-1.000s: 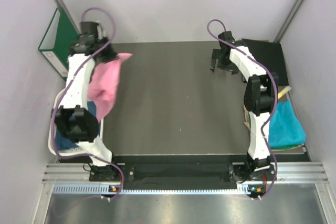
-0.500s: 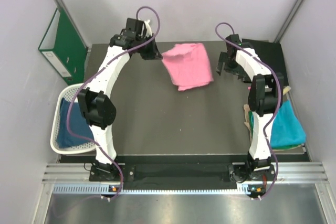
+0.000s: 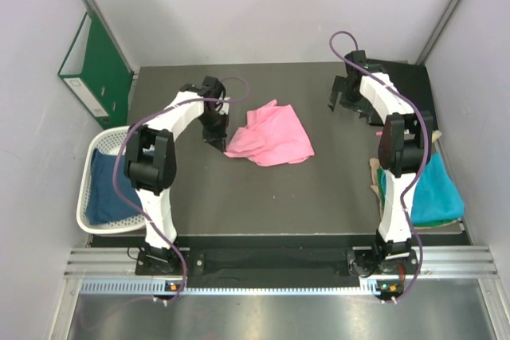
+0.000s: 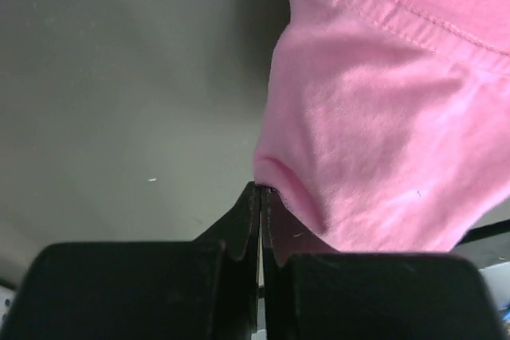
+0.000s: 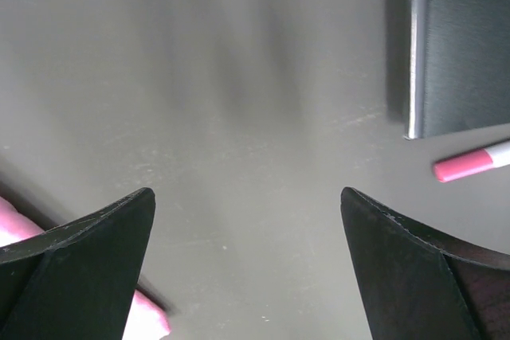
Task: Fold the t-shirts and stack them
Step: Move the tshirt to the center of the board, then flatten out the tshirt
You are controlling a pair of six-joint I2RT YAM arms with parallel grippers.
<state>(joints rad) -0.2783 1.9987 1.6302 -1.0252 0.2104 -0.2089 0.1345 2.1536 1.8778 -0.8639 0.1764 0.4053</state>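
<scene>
On the dark table (image 3: 239,197) the pink t-shirt (image 3: 271,137) lies crumpled at centre frame; soft, light and limp, it is best taken by a hem or corner. The left gripper (image 3: 218,142), jaws pressed together, pinches its left edge; the right gripper (image 3: 344,103) hangs spread wide at upper right

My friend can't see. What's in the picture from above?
A crumpled pink t-shirt lies on the table, its left corner pinched by the shut left gripper. The right gripper hangs open at the far right. A dark blue t-shirt sits in a white basket on the left; a teal t-shirt lies on the right.
</scene>
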